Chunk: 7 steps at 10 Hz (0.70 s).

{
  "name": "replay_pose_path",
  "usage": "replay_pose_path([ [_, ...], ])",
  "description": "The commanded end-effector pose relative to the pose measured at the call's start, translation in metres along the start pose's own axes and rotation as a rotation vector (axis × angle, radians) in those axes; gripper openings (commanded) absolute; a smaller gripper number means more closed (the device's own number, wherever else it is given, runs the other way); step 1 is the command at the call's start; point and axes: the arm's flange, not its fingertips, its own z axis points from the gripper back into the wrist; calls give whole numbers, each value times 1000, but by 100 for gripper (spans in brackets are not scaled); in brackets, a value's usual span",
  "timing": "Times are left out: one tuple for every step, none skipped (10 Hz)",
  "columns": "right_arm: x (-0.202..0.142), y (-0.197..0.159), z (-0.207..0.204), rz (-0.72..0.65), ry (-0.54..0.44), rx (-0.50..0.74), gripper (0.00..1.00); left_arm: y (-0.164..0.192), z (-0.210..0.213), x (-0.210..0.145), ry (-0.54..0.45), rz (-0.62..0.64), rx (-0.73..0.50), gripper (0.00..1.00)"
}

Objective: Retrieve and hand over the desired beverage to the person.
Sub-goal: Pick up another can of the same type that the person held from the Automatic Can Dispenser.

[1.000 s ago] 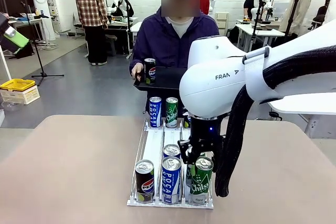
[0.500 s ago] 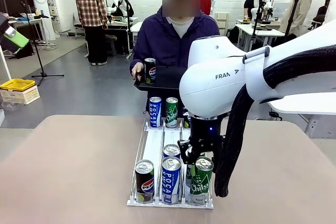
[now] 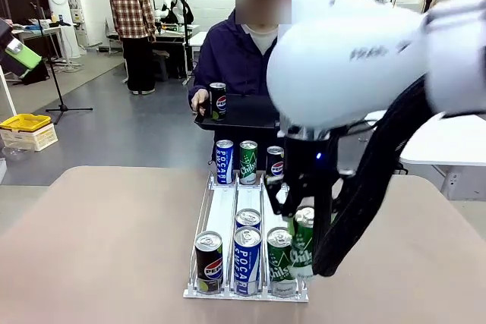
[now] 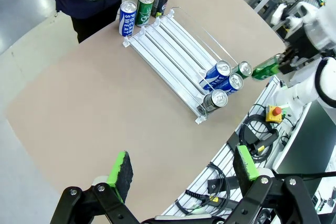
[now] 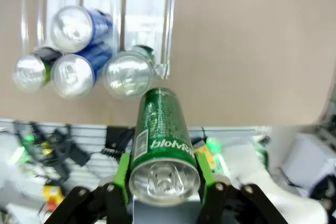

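Note:
My right gripper [image 5: 164,182] is shut on a green can [image 5: 160,129], gripping it near its top between the green pads. In the front view that green can [image 3: 304,239] hangs tilted just above the front right corner of the white wire rack [image 3: 220,206], under my right gripper [image 3: 298,214]. From the left wrist view the green can [image 4: 265,69] sticks out past the rack's near end. The person [image 3: 231,55] stands at the far side holding a black tray [image 3: 243,115] with a Pepsi can [image 3: 217,102] on it. My left gripper [image 4: 182,165] is open, high above the table.
In the rack's front row stand a Pepsi can [image 3: 209,262], a blue Pocari can [image 3: 247,259] with another behind it, and a second green can [image 3: 279,259]. Three cans [image 3: 248,162] stand at its far end. Bare table lies left and right of the rack.
My right arm has risen and lifted the green can out of the rack's front right lane, tilting it. Another green can now sits at that lane's front. The left arm has not moved.

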Motion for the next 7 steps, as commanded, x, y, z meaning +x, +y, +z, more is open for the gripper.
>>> replay_pose_path([
  [-14, 1, 61, -47, -55, 21, 43, -1, 1, -2, 9, 4, 6, 100],
  [-22, 1, 91, -48, -86, 31, 43, -1, 1, -2, 9, 4, 6, 100],
  [-22, -1, 121, -39, -133, 52, 43, -1, 1, -2, 9, 4, 6, 100],
  [-12, -3, 143, -43, -155, 72, 43, -1, 1, -2, 9, 4, 6, 100],
  [5, -8, 159, -43, -175, 93, 43, -1, 1, -2, 9, 4, 6, 100],
  [27, -12, 167, -52, -161, 112, 43, -1, 1, -2, 9, 4, 6, 100],
  [55, -18, 170, -36, -147, 119, 43, -1, 1, -2, 9, 4, 6, 100],
])
